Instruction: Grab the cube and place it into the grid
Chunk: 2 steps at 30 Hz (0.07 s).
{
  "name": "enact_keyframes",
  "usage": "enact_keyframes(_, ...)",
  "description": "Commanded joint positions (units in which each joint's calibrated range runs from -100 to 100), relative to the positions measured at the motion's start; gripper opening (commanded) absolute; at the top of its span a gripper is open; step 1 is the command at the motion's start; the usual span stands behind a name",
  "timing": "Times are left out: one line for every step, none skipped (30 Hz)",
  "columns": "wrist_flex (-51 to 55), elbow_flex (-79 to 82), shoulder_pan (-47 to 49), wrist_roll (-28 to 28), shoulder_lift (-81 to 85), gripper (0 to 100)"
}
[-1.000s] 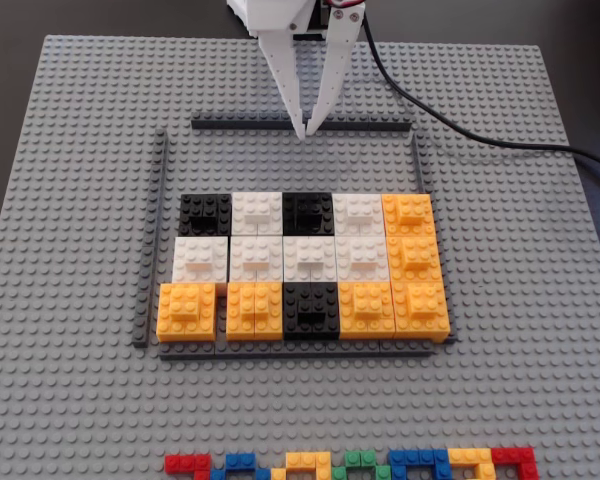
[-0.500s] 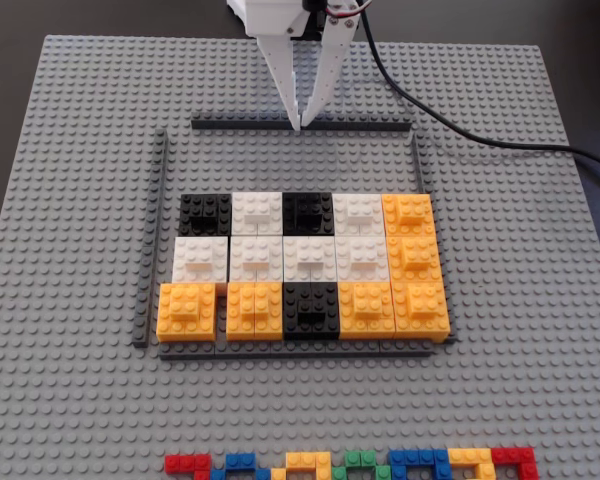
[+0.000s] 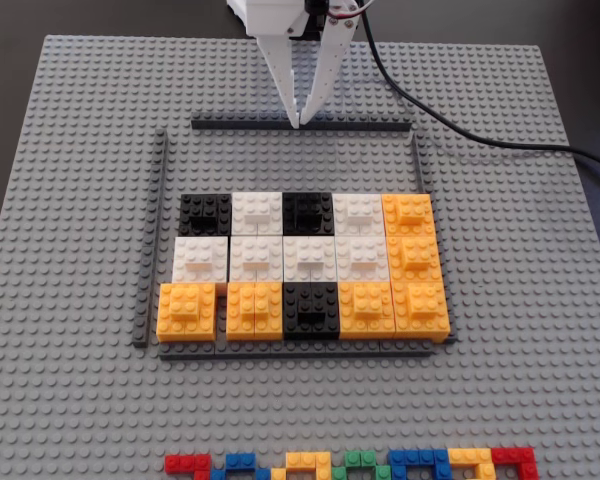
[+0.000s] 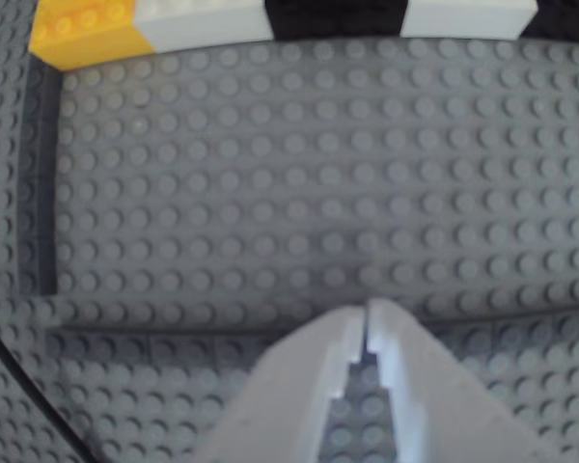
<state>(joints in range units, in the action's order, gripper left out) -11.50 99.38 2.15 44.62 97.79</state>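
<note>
The grid [image 3: 255, 257] is a block of white, orange and black Lego blocks framed by thin dark grey strips [image 3: 155, 240]. Three black cubes sit in it: far left [image 3: 204, 212], far middle [image 3: 307, 210] and near middle [image 3: 311, 306]. I see no loose black cube. My gripper [image 3: 300, 122] is shut and empty, tips down on the far strip [image 3: 360, 125]. In the wrist view the shut gripper [image 4: 365, 318] hovers over that strip [image 4: 174, 340], with the far row's orange [image 4: 82, 29], white [image 4: 207, 19] and black [image 4: 333, 14] blocks at the top edge.
All stands on a grey studded baseplate [image 3: 80, 150]. A black cable [image 3: 460, 130] runs from the arm off to the right. A row of small multicoloured bricks [image 3: 350, 465] lies at the near edge. Bare studs lie between the far strip and the blocks.
</note>
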Motion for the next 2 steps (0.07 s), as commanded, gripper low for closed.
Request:
enact_keyframes(0.2, 0.5, -0.1, -0.3, 2.2, 0)
enact_keyframes(0.2, 0.5, -0.1, -0.3, 2.2, 0)
